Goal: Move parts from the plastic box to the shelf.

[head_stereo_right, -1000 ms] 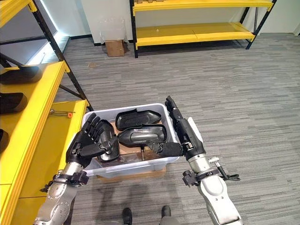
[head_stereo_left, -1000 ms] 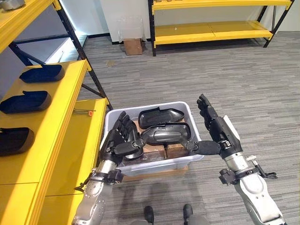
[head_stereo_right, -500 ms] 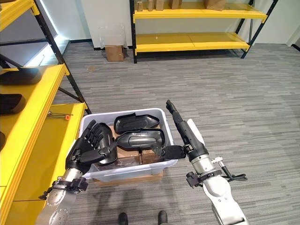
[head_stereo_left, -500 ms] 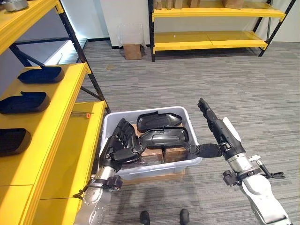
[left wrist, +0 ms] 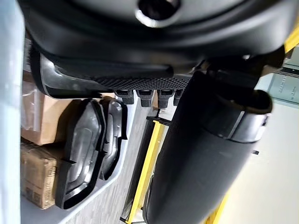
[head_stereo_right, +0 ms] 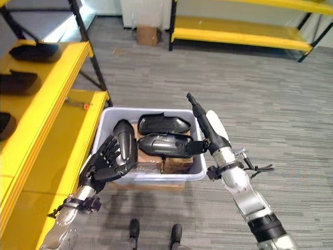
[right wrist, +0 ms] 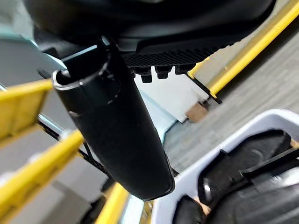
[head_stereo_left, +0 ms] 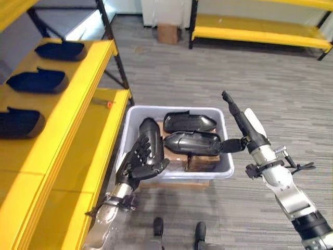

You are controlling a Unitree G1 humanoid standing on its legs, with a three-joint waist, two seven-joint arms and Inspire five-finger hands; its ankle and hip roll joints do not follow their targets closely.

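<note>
The pale plastic box point(head_stereo_left: 176, 108) stands on the floor beside the yellow shelf point(head_stereo_left: 78, 99). Three black moulded parts lie in it: a far part point(head_stereo_left: 190, 122), a middle part point(head_stereo_left: 192, 141) and one leaning at the left wall point(head_stereo_left: 150, 134). My left hand point(head_stereo_left: 139, 160) is at the box's near left corner, open, fingers spread just below the leaning part. At the box's right wall my right hand point(head_stereo_left: 244, 125) is open, fingers straight and pointing away, its thumb just above the middle part's right end. Several black parts point(head_stereo_left: 39, 80) lie on the shelf's upper board.
Brown cardboard packs point(head_stereo_left: 202, 161) sit under the parts in the box. A small orange-tipped tool point(head_stereo_left: 104, 103) lies on the shelf's lower board. A cardboard box point(head_stereo_left: 167, 34) and a second yellow rack point(head_stereo_left: 260, 34) stand at the far wall.
The whole view has shifted, so the camera moved. My left hand has come off the middle part's left end and sits nearer the box's front corner. The right hand has also moved and turned.
</note>
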